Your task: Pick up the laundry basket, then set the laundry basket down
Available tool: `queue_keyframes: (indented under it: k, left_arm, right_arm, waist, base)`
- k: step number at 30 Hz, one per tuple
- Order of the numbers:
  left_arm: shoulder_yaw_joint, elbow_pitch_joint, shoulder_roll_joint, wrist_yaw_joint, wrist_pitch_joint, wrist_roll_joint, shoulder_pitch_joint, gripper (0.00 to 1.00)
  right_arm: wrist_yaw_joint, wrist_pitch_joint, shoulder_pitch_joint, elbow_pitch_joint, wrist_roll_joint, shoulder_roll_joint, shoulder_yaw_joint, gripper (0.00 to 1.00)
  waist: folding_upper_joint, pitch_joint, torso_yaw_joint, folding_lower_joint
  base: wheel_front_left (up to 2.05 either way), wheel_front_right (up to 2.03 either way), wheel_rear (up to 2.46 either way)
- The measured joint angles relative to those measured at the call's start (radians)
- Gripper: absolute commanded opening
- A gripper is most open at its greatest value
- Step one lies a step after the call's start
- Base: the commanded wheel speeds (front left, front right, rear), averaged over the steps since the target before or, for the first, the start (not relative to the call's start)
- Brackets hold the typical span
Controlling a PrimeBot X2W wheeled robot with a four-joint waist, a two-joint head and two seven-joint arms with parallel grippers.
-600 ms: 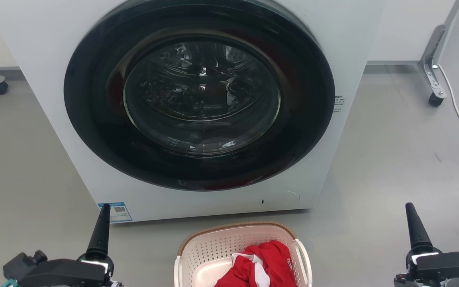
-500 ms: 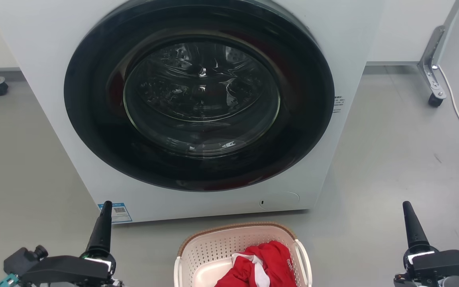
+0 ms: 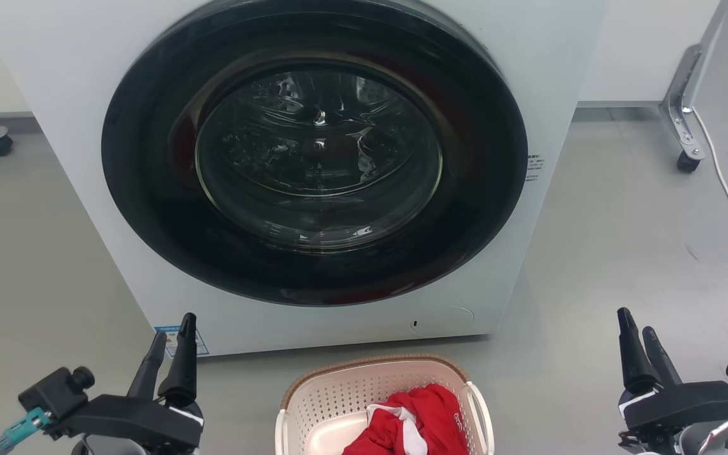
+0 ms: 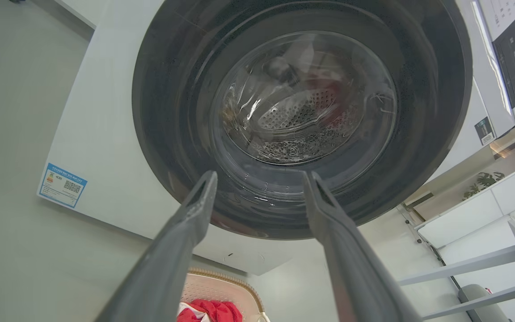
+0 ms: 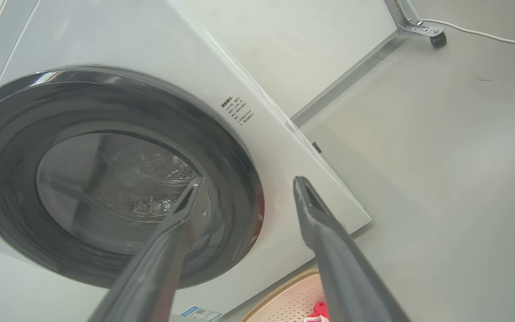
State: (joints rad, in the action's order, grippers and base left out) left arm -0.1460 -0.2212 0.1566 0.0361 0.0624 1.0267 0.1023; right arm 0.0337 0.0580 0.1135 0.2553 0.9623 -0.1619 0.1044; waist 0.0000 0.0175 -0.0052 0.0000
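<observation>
Left pincer (image 3: 173, 327): fingers stood parted and held nothing; it hung low, well apart from the basket on its left side
Right pincer (image 3: 634, 321): also spread and empty, well off to the basket's right
Laundry basket (image 3: 332, 395): sat on the floor (image 3: 623, 240) just in front of the washing machine (image 3: 73, 76), between the two pincers and touched by neither
Load: a red garment (image 3: 424, 417) with white trim lay heaped inside
Step in hand: judged to be the approach before the pick-up, as nothing was gripped or lifted yet
Next move: seemingly called for each pincer to swing inward and down to the white handle (image 3: 481, 411) on its own side, then close evenly so the basket rose level and the garment stayed in
Cut off: the basket's near half ran below the head view's bottom edge, so the handles were seen in part and its base on the floor was not seen
Hard to make out: the wrist views caught a sliver of the brown rim low between the fingers; the dark door glass (image 3: 320, 151) was full of reflections, so what lay in the drum could not be told
</observation>
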Motion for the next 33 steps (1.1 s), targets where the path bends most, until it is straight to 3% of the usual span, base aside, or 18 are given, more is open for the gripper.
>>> queue_keyframes:
  k: [14,33]
  left_arm:
    - [-0.079,0.028,0.035,-0.046,0.047,-0.229,0.012,1.00]
    - [-0.145,0.009,0.044,-0.103,0.117,-0.440,0.011,1.00]
  right_arm:
    - [-0.043,0.051,0.005,-0.011,-0.230,-0.037,0.086,1.00]
    - [-0.093,0.128,0.007,0.008,-0.489,-0.063,0.168,1.00]
  waist:
    - [0.0000,0.003,-0.001,0.0000]
    - [0.0000,0.004,-0.006,0.0000]
  base:
    - [0.00,0.00,0.00]
    - [0.00,0.00,0.00]
